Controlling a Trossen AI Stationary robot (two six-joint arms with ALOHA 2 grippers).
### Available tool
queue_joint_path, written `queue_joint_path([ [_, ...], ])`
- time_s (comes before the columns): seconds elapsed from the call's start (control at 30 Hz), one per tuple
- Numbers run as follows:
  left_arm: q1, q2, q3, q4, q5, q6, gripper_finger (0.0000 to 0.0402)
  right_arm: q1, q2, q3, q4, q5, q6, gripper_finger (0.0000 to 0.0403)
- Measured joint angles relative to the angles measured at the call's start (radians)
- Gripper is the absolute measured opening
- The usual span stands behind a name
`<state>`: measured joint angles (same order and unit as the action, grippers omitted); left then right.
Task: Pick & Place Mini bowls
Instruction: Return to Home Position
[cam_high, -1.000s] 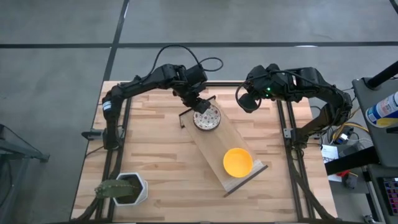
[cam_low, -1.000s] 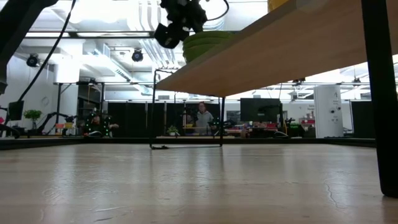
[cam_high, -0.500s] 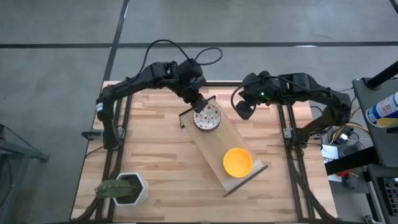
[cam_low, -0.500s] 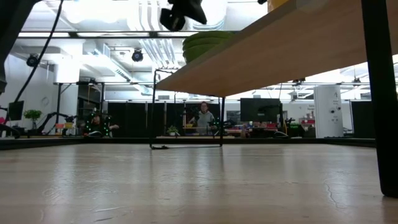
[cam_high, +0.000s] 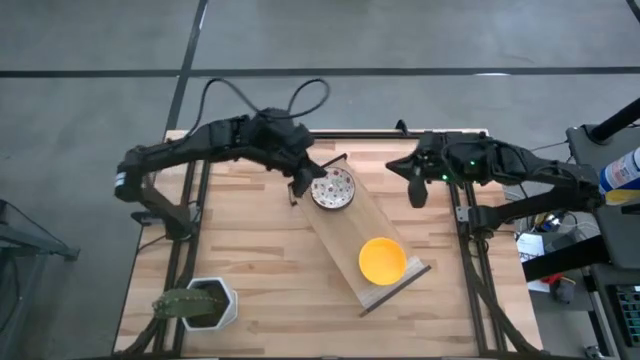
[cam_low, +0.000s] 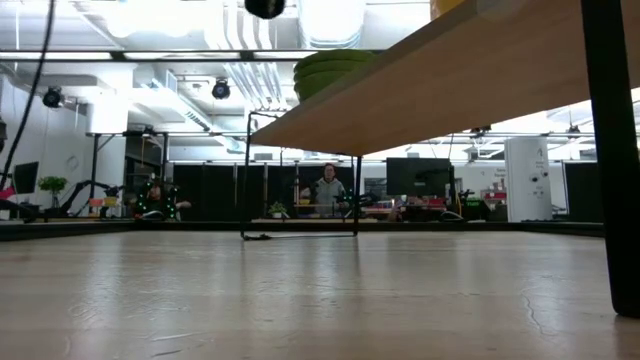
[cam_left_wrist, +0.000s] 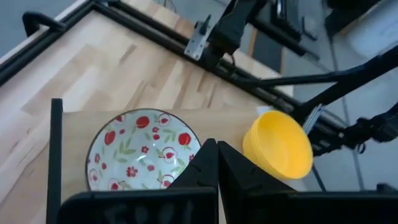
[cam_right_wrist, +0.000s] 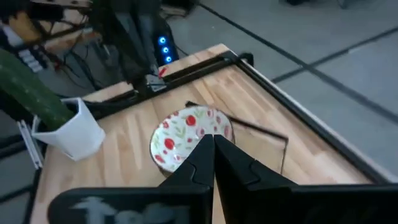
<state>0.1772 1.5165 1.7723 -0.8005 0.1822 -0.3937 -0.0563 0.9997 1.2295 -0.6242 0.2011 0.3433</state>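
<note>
A wooden shelf board (cam_high: 350, 225) on black legs stands slantwise across the table. A white mini bowl with red flowers (cam_high: 331, 188) sits on the board's far left end, and a yellow mini bowl (cam_high: 382, 260) on its near right end. My left gripper (cam_high: 300, 181) hovers shut just left of the flowered bowl (cam_left_wrist: 143, 152), above the board's corner. Its fingertips (cam_left_wrist: 214, 155) are pressed together, and the yellow bowl (cam_left_wrist: 280, 146) shows beyond them. My right gripper (cam_high: 418, 192) hangs shut to the right of the board, pointing toward the flowered bowl (cam_right_wrist: 189, 137).
A white hexagonal pot with a green plant (cam_high: 200, 303) stands at the table's near left corner. Black frame rails (cam_high: 462, 215) run along the table's left and right sides. Bare wood (cam_high: 250, 250) lies left of the board. People sit in the room behind (cam_low: 328, 190).
My left gripper has risen beside the flowered bowl, and its arm has swung out to the left. My right gripper has moved toward the table's near edge. Both bowls have stayed in place on the board.
</note>
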Motion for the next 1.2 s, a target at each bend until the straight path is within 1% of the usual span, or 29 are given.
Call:
queue_joint_path([
  [0.1,-0.002,-0.111,-0.162,0.106,-0.001,-0.03,0.0,-0.002,-0.067,-0.089,0.006,0.009,0.049,0.0008],
  [0.2,-0.006,-0.226,-0.319,0.193,-0.004,-0.086,0.0,-0.004,-0.125,-0.158,-0.035,0.01,-0.037,0.0008],
  [0.23,-0.007,-0.263,-0.369,0.217,-0.012,-0.113,0.0,-0.003,-0.145,-0.18,-0.059,-0.005,-0.043,0.0008],
  [0.27,-0.009,-0.301,-0.416,0.227,-0.013,-0.141,0.0,0.0,-0.165,-0.201,-0.077,-0.028,-0.043,0.0008],
  [0.33,-0.009,-0.366,-0.498,0.224,-0.013,-0.149,0.0,0.0,-0.199,-0.247,-0.076,-0.055,0.001,0.0008],
  [0.43,-0.009,-0.459,-0.633,0.194,-0.016,-0.154,0.0,0.0,-0.245,-0.32,-0.046,-0.046,0.037,0.0008],
  [0.5,-0.009,-0.51,-0.721,0.229,-0.035,-0.175,0.0,-0.001,-0.273,-0.366,0.0,-0.045,0.031,0.0008],
  [0.57,-0.014,-0.563,-0.815,0.318,-0.054,-0.143,0.0,0.0,-0.301,-0.41,0.044,-0.046,0.002,0.0008],
  [0.63,-0.022,-0.611,-0.898,0.466,-0.046,-0.105,0.0,0.0,-0.325,-0.452,0.1,-0.046,-0.023,0.0008],
  [0.7,-0.033,-0.656,-0.973,0.624,-0.009,-0.05,0.0,-0.001,-0.346,-0.488,0.138,-0.046,-0.03,0.0008],
  [0.77,-0.039,-0.694,-1.04,0.739,0.029,-0.027,0.0,0.0,-0.364,-0.516,0.161,-0.049,-0.048,0.0008],
  [0.8,-0.039,-0.709,-1.072,0.773,0.034,-0.021,0.0,0.0,-0.374,-0.53,0.163,-0.056,-0.052,0.0008],
  [0.87,-0.038,-0.739,-1.134,0.787,0.033,-0.034,0.0,0.0,-0.39,-0.556,0.175,-0.074,-0.052,0.0008],
  [0.93,-0.044,-0.76,-1.193,0.794,0.03,-0.063,0.0,-0.001,-0.406,-0.586,0.208,-0.08,-0.054,0.0008],
  [1.0,-0.055,-0.787,-1.256,0.823,0.033,-0.046,0.0,0.0,-0.426,-0.618,0.264,-0.105,-0.059,0.0008],
  [1.13,-0.091,-0.836,-1.372,1.033,0.034,-0.009,0.0,0.0,-0.469,-0.677,0.372,-0.149,-0.068,0.0008],
  [1.2,-0.1,-0.858,-1.417,1.097,0.037,0.008,0.0,-0.001,-0.492,-0.709,0.416,-0.15,-0.074,0.0008],
])
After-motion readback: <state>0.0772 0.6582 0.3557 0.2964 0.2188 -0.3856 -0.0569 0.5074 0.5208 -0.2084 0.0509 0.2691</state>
